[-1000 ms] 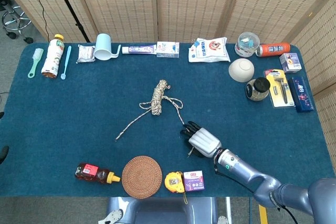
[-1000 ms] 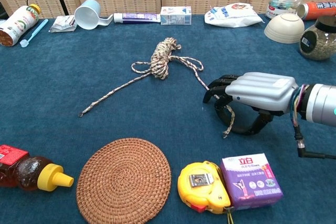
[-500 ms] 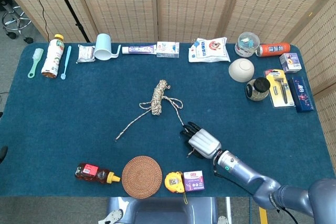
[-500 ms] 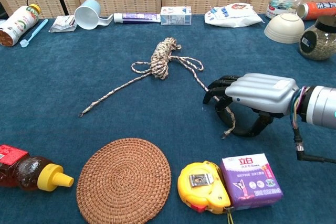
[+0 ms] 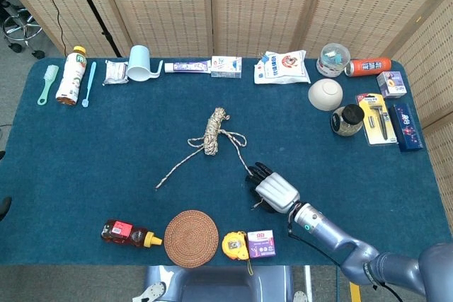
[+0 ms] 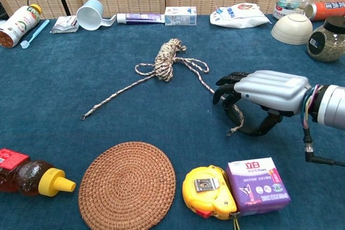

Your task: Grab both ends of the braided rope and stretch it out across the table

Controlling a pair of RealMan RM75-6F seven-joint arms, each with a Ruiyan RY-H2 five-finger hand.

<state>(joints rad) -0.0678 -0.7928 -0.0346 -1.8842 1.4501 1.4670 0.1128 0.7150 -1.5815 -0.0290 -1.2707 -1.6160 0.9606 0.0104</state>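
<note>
The braided rope lies mid-table with its coiled bundle (image 5: 212, 131) (image 6: 166, 60) resting flat. One loose end (image 5: 157, 187) (image 6: 83, 117) trails toward the front left, free on the cloth. The other end runs right to my right hand (image 5: 274, 190) (image 6: 264, 92), whose fingers are curled over it with the thumb underneath. The rope tip (image 6: 232, 131) hangs out below the fingers. My left hand's fingertips just show at the left edge of the head view.
Along the front edge sit a honey bottle (image 5: 127, 233), a woven coaster (image 5: 191, 238), a yellow tape measure (image 5: 235, 245) and a purple box (image 6: 257, 185), just in front of my right hand. A bowl (image 5: 325, 94), a jar (image 5: 347, 119) and small packages line the back and right.
My right hand has barely moved, and neither has the rope's right end. The coil and the left end have stayed put.
</note>
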